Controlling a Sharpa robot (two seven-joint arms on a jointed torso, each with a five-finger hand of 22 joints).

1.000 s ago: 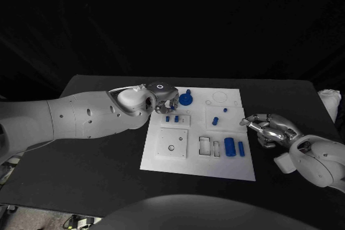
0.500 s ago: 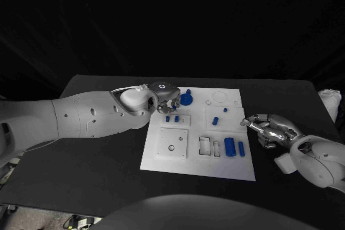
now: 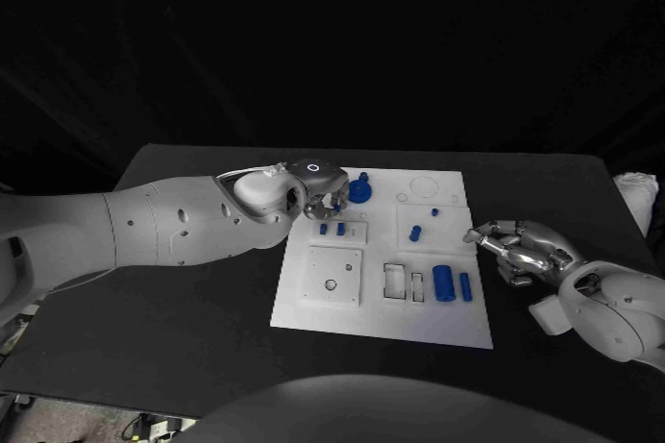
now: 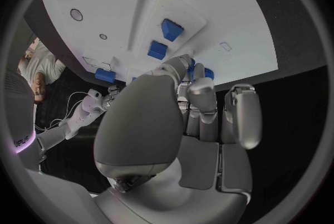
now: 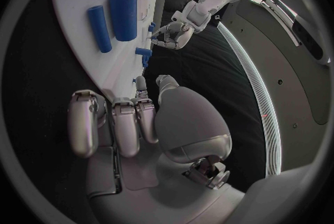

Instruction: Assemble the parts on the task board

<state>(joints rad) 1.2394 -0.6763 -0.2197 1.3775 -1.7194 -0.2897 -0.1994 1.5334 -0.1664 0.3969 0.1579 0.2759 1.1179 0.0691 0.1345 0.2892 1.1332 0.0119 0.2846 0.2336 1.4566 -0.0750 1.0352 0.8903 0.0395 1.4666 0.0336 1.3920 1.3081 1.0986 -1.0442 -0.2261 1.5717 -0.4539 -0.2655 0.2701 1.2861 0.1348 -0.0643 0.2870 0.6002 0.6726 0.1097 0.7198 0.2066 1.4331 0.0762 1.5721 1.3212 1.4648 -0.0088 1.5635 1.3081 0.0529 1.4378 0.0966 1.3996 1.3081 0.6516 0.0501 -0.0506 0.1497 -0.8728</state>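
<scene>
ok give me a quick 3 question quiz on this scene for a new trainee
1. True or false: the right hand rests on the task board.
2. Which hand is over the board's far edge? A) left hand B) right hand C) both
3. Fill in: the two long blue cylinders lie on the board's ____ side in the head view, left or right.

Key: 1 false, it sits beside the board over the black table. 2 A. 3 right.

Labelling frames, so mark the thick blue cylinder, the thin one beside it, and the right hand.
thick blue cylinder (image 3: 442, 283), head view, mid-body.
thin blue cylinder (image 3: 464, 286), head view, mid-length.
right hand (image 3: 518, 250), head view, middle of hand.
</scene>
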